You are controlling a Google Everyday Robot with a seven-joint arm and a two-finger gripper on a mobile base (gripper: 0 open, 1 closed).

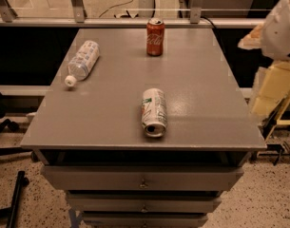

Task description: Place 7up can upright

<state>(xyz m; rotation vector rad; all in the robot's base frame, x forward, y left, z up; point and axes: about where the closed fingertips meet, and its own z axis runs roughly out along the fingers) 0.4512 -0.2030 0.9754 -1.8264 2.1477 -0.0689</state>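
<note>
7up can (154, 112) lies on its side, centre-front of the grey surface (216, 80), near the front edge. Long axis runs front-to-back w/ a slight tilt; silver top end faces the front edge, base points toward the back. Nothing touches it. Red cola can (155, 37) stands upright well behind it; water bottle (82, 61) lies back-left, well apart.

Gripper (273, 91) hangs off the surface's right side, beyond the edge, well apart from the can and to its right. Wide or narrow: can't tell.

Judgement: the reach goes right-to-left, so it would meet the can across its round body, i.e. crosswise to the long axis, before tipping it onto its base.
</note>
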